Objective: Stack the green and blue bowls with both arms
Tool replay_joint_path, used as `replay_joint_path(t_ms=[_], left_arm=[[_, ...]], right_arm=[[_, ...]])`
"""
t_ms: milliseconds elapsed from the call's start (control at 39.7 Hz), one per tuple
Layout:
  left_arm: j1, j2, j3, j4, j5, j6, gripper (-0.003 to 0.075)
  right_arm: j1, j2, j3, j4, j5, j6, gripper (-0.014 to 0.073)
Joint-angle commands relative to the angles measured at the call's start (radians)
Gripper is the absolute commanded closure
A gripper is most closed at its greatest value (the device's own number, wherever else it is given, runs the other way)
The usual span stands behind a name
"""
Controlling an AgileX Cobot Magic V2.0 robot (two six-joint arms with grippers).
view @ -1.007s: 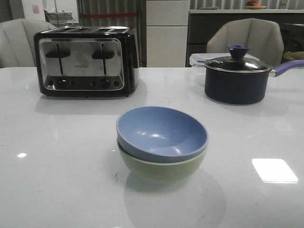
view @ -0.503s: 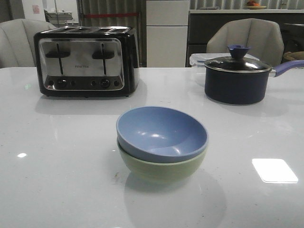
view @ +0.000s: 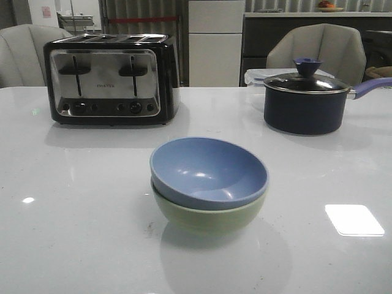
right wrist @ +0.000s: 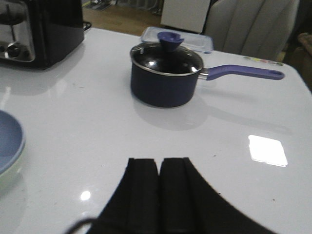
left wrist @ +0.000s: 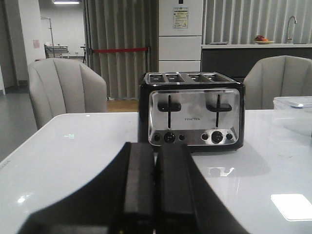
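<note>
The dusty blue bowl (view: 208,171) sits nested inside the pale green bowl (view: 211,219) at the middle of the white table in the front view. Part of both bowls shows at the edge of the right wrist view, the blue one (right wrist: 7,139) above the green rim (right wrist: 9,176). Neither arm shows in the front view. My left gripper (left wrist: 155,148) is shut and empty, facing the toaster, with no bowl in its view. My right gripper (right wrist: 159,163) is shut and empty, above bare table well apart from the bowls.
A black and chrome toaster (view: 110,79) stands at the back left. A dark lidded saucepan (view: 304,101) with a blue handle stands at the back right, a clear plastic container (view: 254,76) behind it. Grey chairs stand beyond the table's far edge.
</note>
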Motion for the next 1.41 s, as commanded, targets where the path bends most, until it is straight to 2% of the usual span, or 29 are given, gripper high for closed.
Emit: replay_joint_path(t_ms=[0,201,403,655,780,982,1385], left_arm=[[0.003,-0.021,0.006,-0.003,-0.090,-0.010,0.0627],[0.003,-0.021,0.006,-0.003,-0.090,-0.010,0.0627],[0.003,-0.021,0.006,-0.003,-0.090,-0.010,0.0627],[0.003,-0.021,0.006,-0.003,-0.090,-0.010,0.0627],[0.003,-0.021,0.006,-0.003,-0.090,-0.010,0.0627],[0.003,-0.021,0.006,-0.003,-0.090,-0.010,0.0627],[0.003,-0.021,0.006,-0.003,-0.090,-0.010,0.0627]], right_arm=[[-0.034,-0.057,0.058,0.000,-0.170,-0.010,0.0537],[-0.037,-0.177,0.204,0.000,-0.283,-0.010,0.0537],[-0.037,-0.249,0.284,0.000,-0.310,-0.010,0.0537],[-0.037,-0.243,0.283,0.000,-0.304,-0.010,0.0537],[-0.037,-0.245,0.283,-0.002,-0.369,0.008,0.0537],[-0.037,-0.248,0.284,-0.144,-0.404,0.221,0.0537],[-0.037,-0.248,0.284,-0.153,-0.406,0.229,0.0537]])
